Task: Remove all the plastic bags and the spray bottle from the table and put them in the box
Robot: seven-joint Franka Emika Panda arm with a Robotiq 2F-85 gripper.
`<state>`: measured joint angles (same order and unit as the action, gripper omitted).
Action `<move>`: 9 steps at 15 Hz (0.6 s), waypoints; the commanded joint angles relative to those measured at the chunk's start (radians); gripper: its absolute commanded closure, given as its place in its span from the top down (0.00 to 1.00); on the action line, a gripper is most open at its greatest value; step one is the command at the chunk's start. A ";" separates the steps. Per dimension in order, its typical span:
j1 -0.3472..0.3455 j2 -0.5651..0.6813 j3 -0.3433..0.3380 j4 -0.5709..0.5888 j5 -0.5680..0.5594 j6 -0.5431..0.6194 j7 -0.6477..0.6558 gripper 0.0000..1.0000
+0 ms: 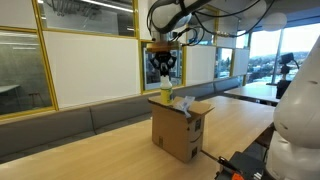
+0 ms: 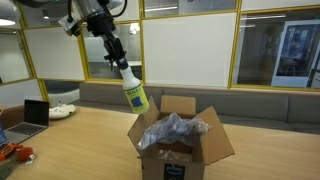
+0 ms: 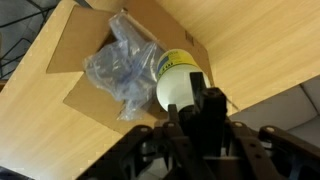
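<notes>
The spray bottle point(image 2: 133, 93), pale with a yellow-green label and a black head, hangs tilted, head up, over the brown cardboard box point(image 2: 215, 143). The box stands flaps open on the light-wood table point(image 2: 80, 140), near an edge. Crumpled clear plastic bags point(image 2: 172, 130) fill the box.

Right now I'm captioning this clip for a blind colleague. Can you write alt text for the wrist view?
The gripper holds the spray bottle by its top, over an open box with crumpled plastic bags inside. The bottle has a pale body and a yellow label. The box stands on a light-wood table.
</notes>
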<state>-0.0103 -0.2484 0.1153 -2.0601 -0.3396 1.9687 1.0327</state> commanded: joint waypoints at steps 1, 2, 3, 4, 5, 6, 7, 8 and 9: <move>-0.020 0.006 -0.003 0.080 -0.045 -0.038 -0.029 0.17; -0.024 0.005 -0.004 0.086 -0.050 -0.042 -0.030 0.17; -0.027 0.003 -0.005 0.088 -0.059 -0.045 -0.031 0.17; -0.031 -0.001 -0.008 0.084 -0.068 -0.045 -0.033 0.17; -0.038 -0.007 -0.016 0.069 -0.074 -0.039 -0.034 0.17; -0.043 -0.012 -0.023 0.055 -0.079 -0.031 -0.038 0.17; -0.051 -0.016 -0.036 0.036 -0.083 -0.019 -0.044 0.17; -0.059 -0.018 -0.046 0.022 -0.084 -0.012 -0.050 0.17; -0.067 -0.017 -0.061 0.004 -0.079 0.002 -0.062 0.17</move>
<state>-0.0534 -0.2474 0.0822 -2.0330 -0.3922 1.9471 1.0067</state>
